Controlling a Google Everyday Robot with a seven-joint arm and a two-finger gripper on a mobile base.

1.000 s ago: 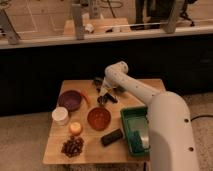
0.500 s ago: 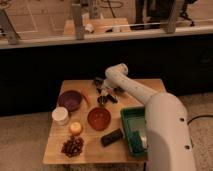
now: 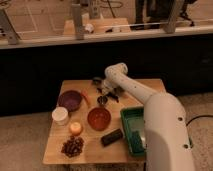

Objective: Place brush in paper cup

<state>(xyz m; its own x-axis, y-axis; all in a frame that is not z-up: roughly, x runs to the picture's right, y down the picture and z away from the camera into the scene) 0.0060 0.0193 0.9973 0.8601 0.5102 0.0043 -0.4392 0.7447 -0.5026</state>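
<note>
Now the gripper (image 3: pixel 106 90) sits low mid-frame on the counter (image 3: pixel 95 150), by the brush (image 3: pixel 114 95); jaws' state, cannot tell; paper cup (image 3: pixel 60 115) lower left

The pincer (image 3: pixel 103 90) has sunk a touch lower at the back of the desk (image 3: pixel 56 145), just above the small metal cup (image 3: pixel 102 100).

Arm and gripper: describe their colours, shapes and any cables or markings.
The arm is smooth and white: rounded tubular links, a bulbous joint, widening to a thick segment nearest the camera. The gripper, low over the back of the table, is dark. Small dark dots show on the thick segment, and a black cable runs off to the right beside it.
</note>
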